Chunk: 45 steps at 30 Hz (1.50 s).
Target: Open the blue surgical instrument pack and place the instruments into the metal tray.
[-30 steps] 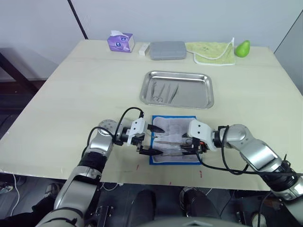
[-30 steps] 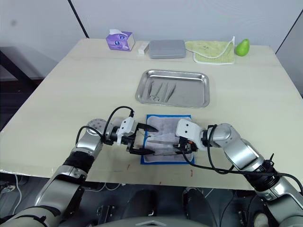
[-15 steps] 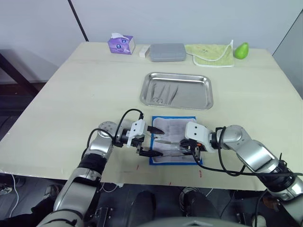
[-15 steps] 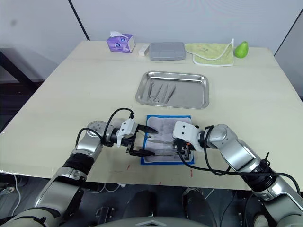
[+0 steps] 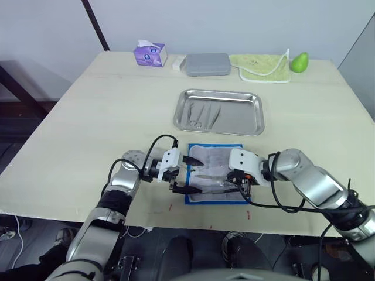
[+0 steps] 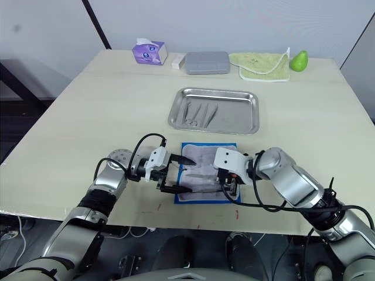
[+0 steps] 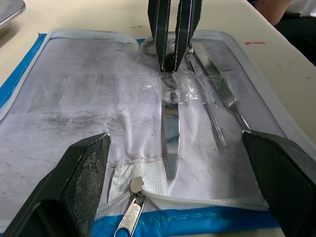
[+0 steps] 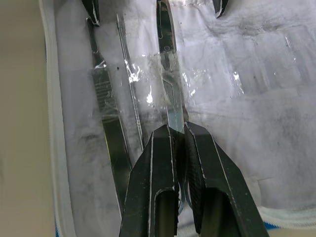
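Observation:
The blue surgical instrument pack (image 5: 202, 199) lies unfolded near the table's front edge, its whitish lining up. Several silvery instruments lie on the lining under clear plastic. My right gripper (image 8: 178, 129) is shut on one of them, a pair of scissors (image 7: 169, 129), at its handle end. Thin forceps (image 8: 109, 111) lie beside it. My left gripper (image 5: 196, 174) stands open at the pack's left edge, one finger on each side of the lining. The metal tray (image 5: 253, 117) sits just beyond the pack and holds a few instruments (image 5: 202, 115).
Along the far edge stand a purple tissue box (image 5: 149, 54), a grey case (image 5: 207, 63), a yellow-green cloth (image 5: 261, 66) and a green pear (image 5: 300, 60). A zipper pull (image 7: 129, 217) lies at the pack's left hem. Bare tabletop spreads to left and right.
My right forearm has swung a little away from the table's front edge, while its gripper stays on the scissors at the pack. The left gripper has not moved.

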Each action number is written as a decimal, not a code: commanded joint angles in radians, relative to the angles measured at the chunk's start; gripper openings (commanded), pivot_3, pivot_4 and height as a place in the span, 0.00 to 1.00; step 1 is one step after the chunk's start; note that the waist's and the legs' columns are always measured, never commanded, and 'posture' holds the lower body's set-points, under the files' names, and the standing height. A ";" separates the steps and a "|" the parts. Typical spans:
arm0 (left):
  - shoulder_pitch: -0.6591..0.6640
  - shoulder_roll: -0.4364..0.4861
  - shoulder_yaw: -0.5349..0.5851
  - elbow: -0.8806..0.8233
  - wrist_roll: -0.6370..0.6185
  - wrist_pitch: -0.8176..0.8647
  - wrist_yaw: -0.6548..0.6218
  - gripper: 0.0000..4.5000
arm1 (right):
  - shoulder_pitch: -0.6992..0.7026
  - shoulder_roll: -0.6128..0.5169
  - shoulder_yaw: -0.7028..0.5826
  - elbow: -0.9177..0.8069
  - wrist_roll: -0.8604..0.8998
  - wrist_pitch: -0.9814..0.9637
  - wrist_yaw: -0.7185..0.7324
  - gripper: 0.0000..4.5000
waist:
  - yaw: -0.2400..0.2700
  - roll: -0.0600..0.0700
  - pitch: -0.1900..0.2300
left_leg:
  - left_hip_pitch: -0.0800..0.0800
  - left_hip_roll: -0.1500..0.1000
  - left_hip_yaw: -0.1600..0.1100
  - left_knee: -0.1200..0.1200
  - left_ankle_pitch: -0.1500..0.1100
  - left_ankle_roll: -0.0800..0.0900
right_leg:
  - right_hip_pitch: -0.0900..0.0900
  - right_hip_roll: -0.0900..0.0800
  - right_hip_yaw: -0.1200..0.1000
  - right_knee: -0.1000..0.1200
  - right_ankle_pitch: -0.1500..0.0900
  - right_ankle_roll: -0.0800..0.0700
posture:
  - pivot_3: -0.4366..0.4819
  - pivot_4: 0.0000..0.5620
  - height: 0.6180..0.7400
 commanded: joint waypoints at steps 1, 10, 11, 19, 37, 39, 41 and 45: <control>0.024 0.000 -0.032 0.004 0.033 0.032 0.011 1.00 | -0.067 -0.016 0.011 -0.063 0.011 0.052 0.028 0.01 | 0.000 0.000 0.000 | 0.000 0.000 0.000 0.000 0.000 0.000 | 0.000 0.000 0.000 0.000 0.000 0.000 | 0.48 0.27 1.00; 0.038 0.003 -0.038 -0.029 0.041 0.057 0.024 1.00 | -0.151 -0.023 0.044 -0.082 0.020 0.115 0.041 0.01 | 0.001 0.000 0.001 | -0.001 0.000 0.000 0.000 0.000 0.000 | -0.001 0.000 0.000 0.000 0.000 0.000 | 0.48 0.27 1.00; 0.039 0.004 -0.038 -0.032 0.041 0.059 0.025 1.00 | -0.153 -0.027 0.045 -0.086 0.021 0.118 0.043 0.01 | 0.001 0.000 0.001 | -0.001 0.000 0.000 0.000 0.000 0.000 | -0.001 0.000 0.000 0.000 0.000 0.000 | 0.48 0.27 1.00; 0.044 0.008 -0.042 -0.040 0.045 0.070 0.028 1.00 | -0.162 -0.103 0.025 -0.101 0.025 0.108 0.075 0.01 | 0.001 0.000 0.001 | -0.001 0.000 0.000 0.000 0.000 0.000 | -0.001 -0.001 0.000 -0.001 0.000 0.000 | 0.48 0.27 1.00; 0.050 0.001 -0.034 -0.035 0.046 0.067 0.052 1.00 | -0.044 -0.381 -0.267 -0.096 0.185 -0.004 0.226 0.01 | 0.000 0.001 0.002 | -0.001 0.000 0.000 0.000 0.000 0.000 | -0.001 -0.001 0.000 -0.001 0.000 0.000 | 0.48 0.27 1.00; 0.051 -0.002 -0.033 -0.035 0.046 0.065 0.057 1.00 | -0.027 -0.367 -0.338 -0.082 0.226 -0.020 0.223 0.01 | -0.001 0.001 0.002 | 0.000 0.000 0.001 -0.001 0.000 0.000 | -0.001 -0.001 0.000 -0.001 0.000 0.000 | 0.48 0.27 1.00; 0.051 -0.005 -0.032 -0.035 0.045 0.064 0.061 1.00 | -0.036 -0.318 -0.395 -0.056 0.261 -0.004 0.186 0.01 | -0.001 0.002 0.002 | 0.000 0.000 0.001 -0.001 0.000 0.000 | -0.001 -0.001 0.000 -0.001 0.000 0.000 | 0.48 0.27 1.00; 0.052 -0.007 -0.029 -0.036 0.044 0.064 0.067 1.00 | -0.103 -0.161 -0.472 0.006 0.296 0.085 0.033 0.01 | -0.001 0.002 0.002 | 0.000 0.000 0.001 -0.001 0.000 0.000 | -0.001 -0.001 0.001 -0.001 0.000 0.000 | 0.48 0.27 1.00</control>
